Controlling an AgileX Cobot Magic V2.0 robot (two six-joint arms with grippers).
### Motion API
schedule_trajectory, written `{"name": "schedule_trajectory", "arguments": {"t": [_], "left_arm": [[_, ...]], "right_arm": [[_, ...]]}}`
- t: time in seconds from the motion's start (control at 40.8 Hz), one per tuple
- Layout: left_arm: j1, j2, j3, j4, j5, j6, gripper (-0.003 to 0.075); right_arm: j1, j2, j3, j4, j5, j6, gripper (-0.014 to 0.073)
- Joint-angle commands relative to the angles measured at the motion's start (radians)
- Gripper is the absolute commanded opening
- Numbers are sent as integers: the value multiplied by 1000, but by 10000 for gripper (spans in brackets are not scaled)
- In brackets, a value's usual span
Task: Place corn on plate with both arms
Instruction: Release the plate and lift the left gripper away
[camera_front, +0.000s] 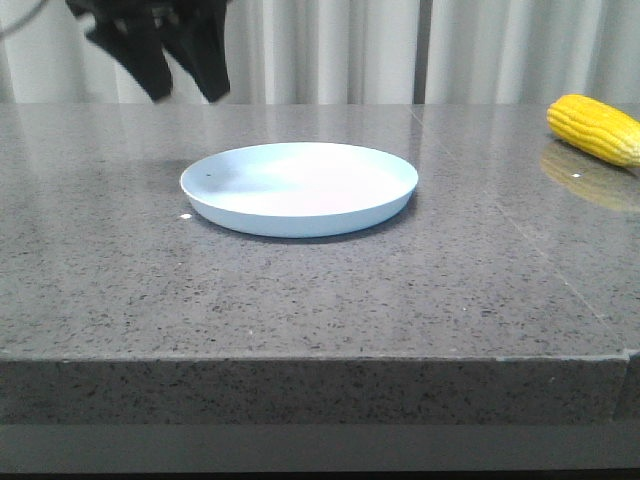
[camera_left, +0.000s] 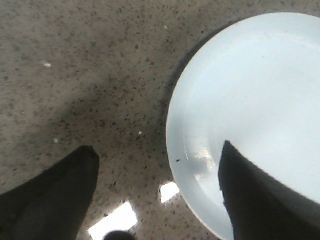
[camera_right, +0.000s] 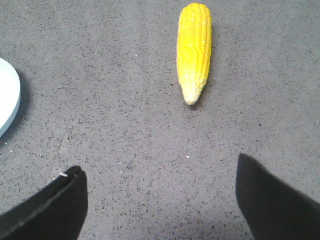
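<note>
I see the plate (camera_front: 298, 187) resting empty at the centre of the front view on the grey speckled table (camera_front: 300, 300). The corn (camera_front: 595, 128) lies on the table at the right edge of that frame, well apart from the plate. My left gripper (camera_front: 185, 65) hangs at the upper left, above the plate's far-left rim, jaws partly open and holding nothing. My right gripper (camera_right: 160, 195) is wide, its fingers (camera_right: 45, 207) low in its wrist frame, the corn's pale tip toward them.

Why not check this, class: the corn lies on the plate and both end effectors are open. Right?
Not quite. The corn lies on the table, well to the right of the plate, as the front view shows. Both the left end effector and the right end effector are open.
</note>
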Motion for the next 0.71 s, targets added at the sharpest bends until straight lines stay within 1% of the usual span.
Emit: {"name": "schedule_trajectory", "arguments": {"t": [0.0,0.122,0.294,0.465,0.686], "left_arm": [[-60,-142,-32,102,6,-78,482],[-140,-253,-12,212,19,-157,482],[-208,-430,104,224,-23,-189,482],[-228,-614,286,222,-111,-211,482],[-228,-832,531,222,-184,-242,482]], "right_arm": [[-5,0,-36,4,-70,-5,627],[-5,0,-36,4,-70,-5,627],[-5,0,-36,4,-70,-5,627],[-5,0,-36,4,-70,-5,627],[-5,0,-36,4,-70,-5,627]]}}
